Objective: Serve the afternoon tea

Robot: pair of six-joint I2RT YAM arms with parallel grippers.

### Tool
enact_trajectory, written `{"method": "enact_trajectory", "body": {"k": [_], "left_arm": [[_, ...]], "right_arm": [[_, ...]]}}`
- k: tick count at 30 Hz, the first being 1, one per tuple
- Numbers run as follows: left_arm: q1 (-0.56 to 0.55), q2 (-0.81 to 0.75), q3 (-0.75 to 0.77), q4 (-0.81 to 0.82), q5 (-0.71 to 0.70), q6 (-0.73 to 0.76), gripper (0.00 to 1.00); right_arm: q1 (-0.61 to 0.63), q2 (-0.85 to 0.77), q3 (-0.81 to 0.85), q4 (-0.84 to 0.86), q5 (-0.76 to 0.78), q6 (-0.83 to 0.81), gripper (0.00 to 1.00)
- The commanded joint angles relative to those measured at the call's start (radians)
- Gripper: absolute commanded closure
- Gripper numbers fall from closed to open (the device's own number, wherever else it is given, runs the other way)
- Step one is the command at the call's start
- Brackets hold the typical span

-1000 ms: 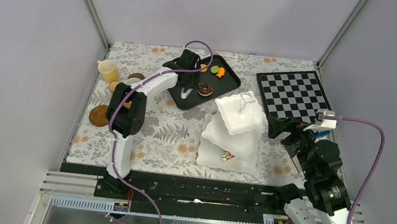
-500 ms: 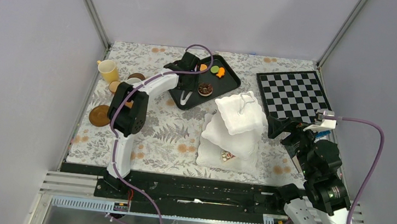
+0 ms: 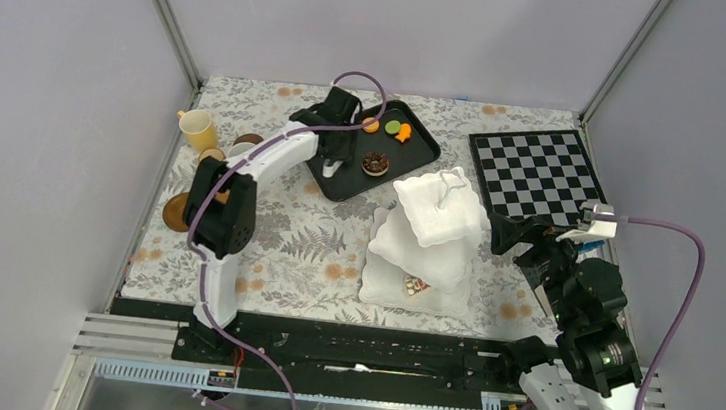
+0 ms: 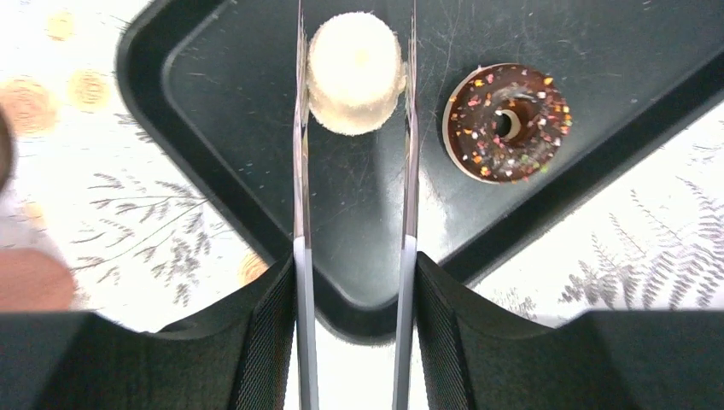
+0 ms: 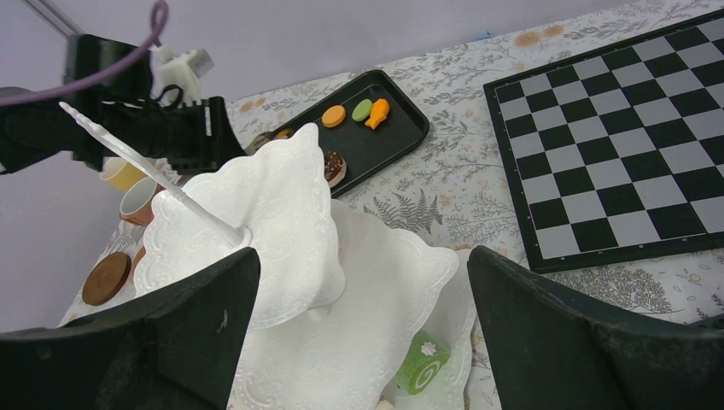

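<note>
My left gripper [image 4: 354,266] is shut on the silver tongs [image 4: 300,171], its fingers pressed against both arms. The tong blades reach over the black tray [image 4: 367,196] and flank a round white cake [image 4: 354,73], very close on both sides. A chocolate sprinkled donut [image 4: 508,124] lies just right of it. In the top view the left gripper [image 3: 336,127] hangs over the tray's left part. The white three-tier stand [image 3: 432,232] stands mid-table with a green roll cake [image 5: 424,361] on its bottom tier. My right gripper [image 5: 363,256] is open beside the stand, holding nothing.
Orange and green macarons [image 3: 393,127] and an orange fish-shaped cake [image 3: 404,133] lie at the tray's far end. A yellow cup [image 3: 197,130], other small cups and a brown saucer [image 3: 177,212] sit at the left. A chessboard [image 3: 535,171] lies at the back right.
The left arm has shifted a little left and back over the tray with the tongs. The tong arms have been squeezed closer together around the white cake. The right arm stayed still.
</note>
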Motion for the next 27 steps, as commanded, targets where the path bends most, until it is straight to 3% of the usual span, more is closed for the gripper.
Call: {"method": "enact_trajectory", "body": {"k": [1, 7, 14, 20, 27], "left_arm": [[0.000, -0.204, -0.031, -0.017, -0.049, 0.039, 0.63], [0.000, -0.477, -0.186, -0.114, -0.013, 0.068, 0.64], [-0.026, -0.807, -0.289, -0.279, 0.146, 0.177, 0.63], [-0.210, -1.003, -0.357, -0.332, 0.222, 0.214, 0.63], [-0.389, -1.056, -0.395, -0.328, 0.311, 0.236, 0.65]], "right_arm": [[0.005, -0.012, 0.011, 0.038, 0.007, -0.002, 0.02], [0.005, -0.021, 0.023, 0.037, 0.019, -0.014, 0.02], [0.005, -0.006, 0.038, 0.052, 0.014, -0.023, 0.02], [0.005, 0.032, 0.046, 0.062, 0.004, -0.028, 0.02], [0.005, 0.069, 0.063, 0.079, 0.014, -0.011, 0.02]]}}
